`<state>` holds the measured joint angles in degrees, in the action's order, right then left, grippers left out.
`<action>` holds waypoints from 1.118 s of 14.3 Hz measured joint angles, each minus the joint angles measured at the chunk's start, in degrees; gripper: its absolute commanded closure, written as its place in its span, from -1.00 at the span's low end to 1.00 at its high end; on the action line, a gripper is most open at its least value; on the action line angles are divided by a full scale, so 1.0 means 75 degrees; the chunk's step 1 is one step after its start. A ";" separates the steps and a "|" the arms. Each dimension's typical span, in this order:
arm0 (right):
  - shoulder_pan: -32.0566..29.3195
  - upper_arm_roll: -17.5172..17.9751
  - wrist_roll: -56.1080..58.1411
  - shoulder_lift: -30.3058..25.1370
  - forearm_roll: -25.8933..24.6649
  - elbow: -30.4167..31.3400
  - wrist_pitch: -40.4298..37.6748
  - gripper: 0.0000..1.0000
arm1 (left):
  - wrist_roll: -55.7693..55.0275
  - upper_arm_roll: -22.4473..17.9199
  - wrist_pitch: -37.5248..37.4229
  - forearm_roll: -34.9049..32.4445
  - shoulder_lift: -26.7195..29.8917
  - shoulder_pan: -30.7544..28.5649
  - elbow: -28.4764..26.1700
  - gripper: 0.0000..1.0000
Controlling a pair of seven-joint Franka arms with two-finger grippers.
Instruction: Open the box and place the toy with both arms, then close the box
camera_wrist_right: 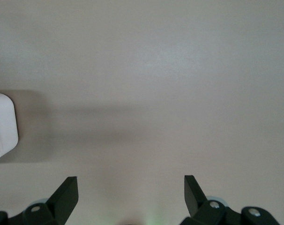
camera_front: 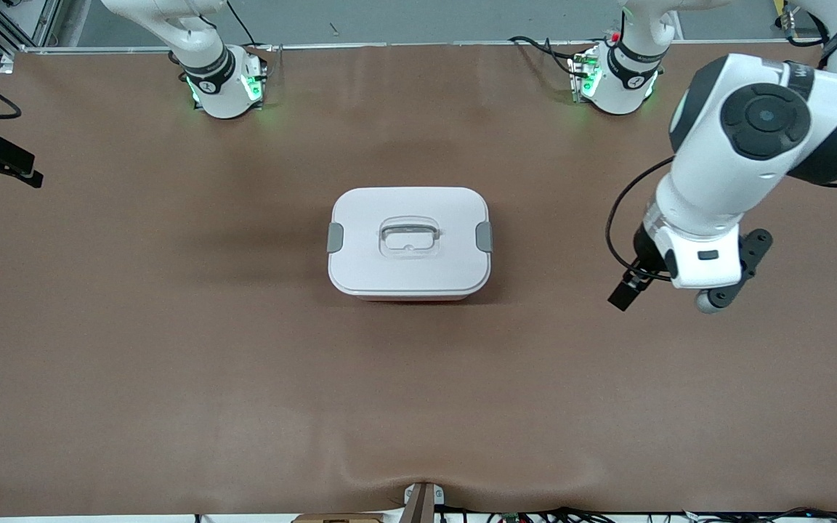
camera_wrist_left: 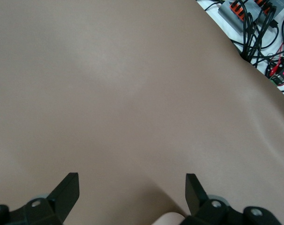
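Away from box (camera_wrist_right: 2, 126), right end effector (camera_wrist_right: 130, 192), spread

A robotics lab is showing here: two white arms (camera_front: 724, 181) are standing on green-lit bases (camera_front: 229, 91) bolted along one edge of a table (camera_front: 171, 349) that is wearing a plain brown cover. Loose cables (camera_front: 549, 514) are trailing along its rim, and what is probably a power strip (camera_wrist_left: 247, 11) with plugs is lying just off the table's edge.
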<state>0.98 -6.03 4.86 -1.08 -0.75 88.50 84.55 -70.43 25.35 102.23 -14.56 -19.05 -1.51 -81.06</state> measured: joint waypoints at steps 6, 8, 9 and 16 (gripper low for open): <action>0.0002 0.0011 0.0000 0.0000 0.0003 0.0000 0.0000 -1.00 | 0.0932 0.0001 -0.0307 0.0022 0.0146 -0.0294 0.0011 -1.00; 0.0002 0.0015 0.0000 0.0000 0.0003 0.0000 0.0000 -1.00 | 0.1043 0.0000 -0.0375 0.0023 0.0170 -0.0337 0.0011 -1.00; 0.0003 0.0017 0.0000 0.0000 0.0004 0.0000 0.0000 -1.00 | 0.1084 0.0000 -0.0395 0.0023 0.0172 -0.0349 0.0011 -1.00; 0.0006 0.0025 0.0000 0.0000 0.0006 0.0000 0.0000 -1.00 | 0.1960 0.0002 -0.0793 0.0024 0.0373 -0.0415 0.0022 -1.00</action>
<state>1.02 -5.84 4.86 -1.07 -0.71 88.50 84.55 -55.73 25.37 96.29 -14.37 -16.25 -4.62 -80.90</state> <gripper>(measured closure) 0.000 0.000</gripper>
